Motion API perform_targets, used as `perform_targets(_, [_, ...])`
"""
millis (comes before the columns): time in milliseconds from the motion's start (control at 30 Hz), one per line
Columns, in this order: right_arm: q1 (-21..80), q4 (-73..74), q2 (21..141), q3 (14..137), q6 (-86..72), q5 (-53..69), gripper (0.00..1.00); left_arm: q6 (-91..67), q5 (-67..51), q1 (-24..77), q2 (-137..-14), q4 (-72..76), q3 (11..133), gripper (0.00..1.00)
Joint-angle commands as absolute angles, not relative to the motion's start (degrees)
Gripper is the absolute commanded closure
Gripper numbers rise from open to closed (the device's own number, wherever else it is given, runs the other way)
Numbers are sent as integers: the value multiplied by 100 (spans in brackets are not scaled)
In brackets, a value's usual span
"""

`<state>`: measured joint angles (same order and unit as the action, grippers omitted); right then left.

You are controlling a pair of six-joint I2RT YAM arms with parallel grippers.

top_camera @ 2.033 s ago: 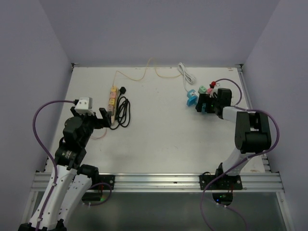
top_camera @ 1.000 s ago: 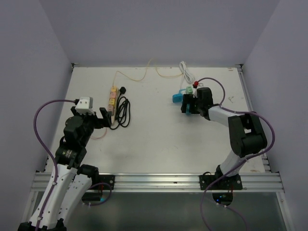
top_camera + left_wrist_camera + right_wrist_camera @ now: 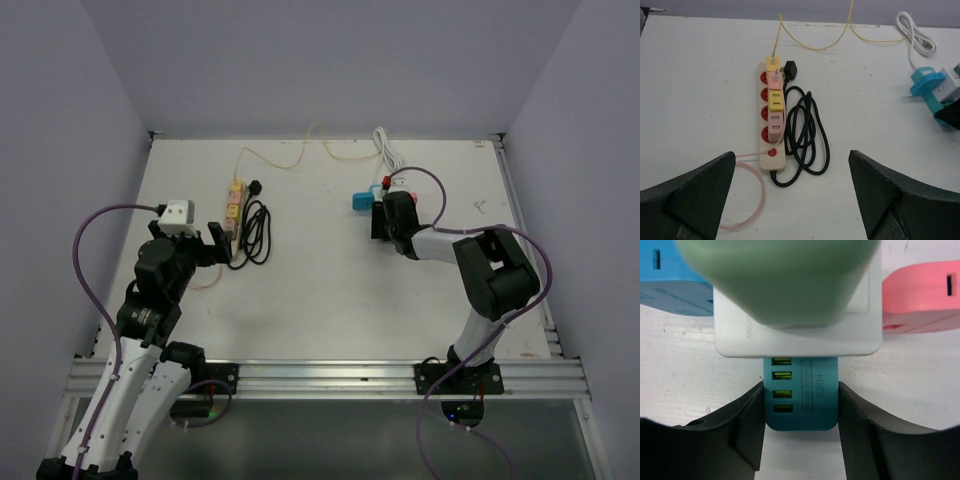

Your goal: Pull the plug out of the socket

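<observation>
Grip update: R gripper (image 3: pixel 800 415) just narrowed from wide onto teal rectangular USB socket (image 3: pixel 800 390), lower centre, below white plastic cube socket (image 3: pixel 797 337); pull can start. L gripper (image 3: pixel 792 200) wide, empty.

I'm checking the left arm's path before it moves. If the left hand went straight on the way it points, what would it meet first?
Probably nothing close by; it would pass well above the power strip, where the black cable lies coiled beside it.
</observation>
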<state>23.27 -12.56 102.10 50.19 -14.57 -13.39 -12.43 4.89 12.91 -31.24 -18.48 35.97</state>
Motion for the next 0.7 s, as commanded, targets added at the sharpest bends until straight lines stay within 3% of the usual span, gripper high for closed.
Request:
perform_targets(0, [2373,-1731,10169,4896,-1521,-1582,48,-1178,563,1327,-3146,-1582,3586,0])
perform_targets(67, [2391,-1749,10134,4834,-1450,-1538,56,-1186,554,1327,-3155,-1591,3577,0])
perform_targets(167, [2461,-1749,10046,4729,-1301,-1433,78,-1213,563,1327,-3155,-1591,3586,0])
perform_targets(267, [2566,-1828,9765,4431,-1143,-1179,90,-1222,422,1327,-3155,-1565,3577,1])
perform_targets(467, [2934,-2048,8765,3500,-1142,-590,100,-1195,-254,1327,-3208,-1336,3481,0])
perform_targets(667, [3304,-1995,8052,2858,-1388,148,100,-1239,-1098,1371,-3445,-1055,3331,0])
